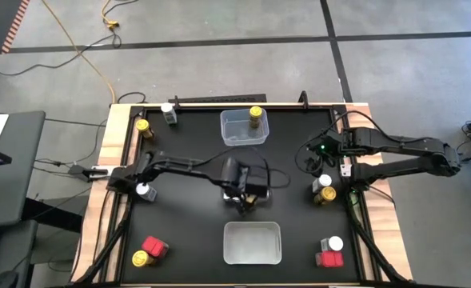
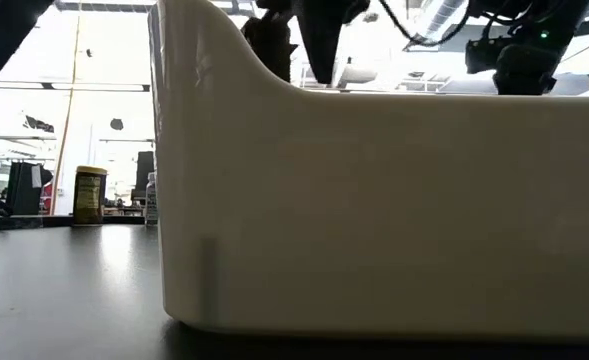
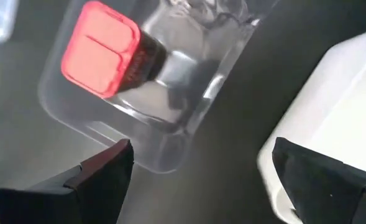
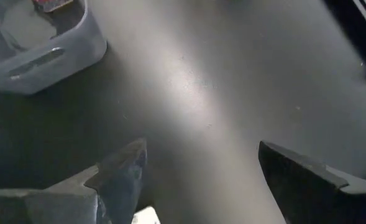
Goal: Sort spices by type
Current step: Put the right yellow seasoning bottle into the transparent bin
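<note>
Left wrist view: left gripper (image 3: 195, 180) jaws spread above tub (image 3: 151, 93) holding red tin (image 3: 102, 50); lift straight, avoid clipping the rim.

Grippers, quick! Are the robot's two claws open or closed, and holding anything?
Left gripper: open, holding nothing, above a clear tub with a red tin.
Right gripper: open, empty.

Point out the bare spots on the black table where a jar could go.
Bare: the black mat between the clear tub holding a yellow-capped jar and the right arm's end effector; also between red tin and white tub. Crowded: the middle, under the left end effector.
</note>
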Robot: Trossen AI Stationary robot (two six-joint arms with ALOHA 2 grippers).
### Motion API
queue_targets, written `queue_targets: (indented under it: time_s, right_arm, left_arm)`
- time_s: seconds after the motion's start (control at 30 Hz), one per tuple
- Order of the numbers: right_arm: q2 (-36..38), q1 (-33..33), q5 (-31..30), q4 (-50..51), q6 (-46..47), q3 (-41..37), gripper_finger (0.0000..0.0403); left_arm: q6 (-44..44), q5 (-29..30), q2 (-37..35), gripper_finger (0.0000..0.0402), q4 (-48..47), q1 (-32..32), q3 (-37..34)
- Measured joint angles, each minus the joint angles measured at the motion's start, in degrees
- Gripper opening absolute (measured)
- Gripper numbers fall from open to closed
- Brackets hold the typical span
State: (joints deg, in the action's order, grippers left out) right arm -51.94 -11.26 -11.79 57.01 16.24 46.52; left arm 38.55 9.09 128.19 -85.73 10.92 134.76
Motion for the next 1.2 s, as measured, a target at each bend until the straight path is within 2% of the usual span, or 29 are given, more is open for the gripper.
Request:
queue_targets:
  time_s: [0.13, 0.23, 0.4, 0.47, 0.67, 0.87, 1.0, 1.2]
  right_arm:
    - [0.02, 0.25, 0.0, -0.28, 6.14, 0.0, 0.0333]
    - [0.02, 1.76, -0.02, -1.04, 10.86, 0.12, 0.0332]
    - [-0.51, 6.17, -1.08, -3.54, 17.53, 4.22, 0.0331]
    - [-1.14, 8.07, -3.52, -3.93, 20.51, 6.85, 0.0331]
    - [-5.82, 12.3, -7.69, 0.07, 26.23, 15.31, 0.0331]
    - [-14.37, 14.75, -7.61, 18.69, 38.43, 24.79, 0.0331]
    - [-18.4, 16.67, -3.36, 29.3, 47.11, 29.22, 0.0331]
    - [-17.51, 22.55, 0.28, 31.26, 58.56, 28.18, 0.0326]
  left_arm:
    - [-2.04, 7.36, -2.17, 0.0369, -0.03, 3.13, -0.02]
    - [-4.83, 10.55, -5.06, 0.0369, -0.43, 4.86, -0.12]
    - [-10.72, 12.04, -13.12, 0.0369, 2.37, 5.57, -7.79]
    - [-12.72, 12.16, -17.73, 0.0369, 6.13, 5.54, -14.14]
    - [-14.98, 11.81, -35.68, 0.0369, 24.85, 5.5, -41.31]
    - [-13.76, 10.31, -53.73, 0.0369, 42.02, 4.86, -66.16]
    - [-12.38, 8.69, -63.63, 0.0369, 50.7, 4.58, -78.75]
    - [-10.26, 7.57, -73.78, 0.0368, 63.01, 4.58, -91.93]
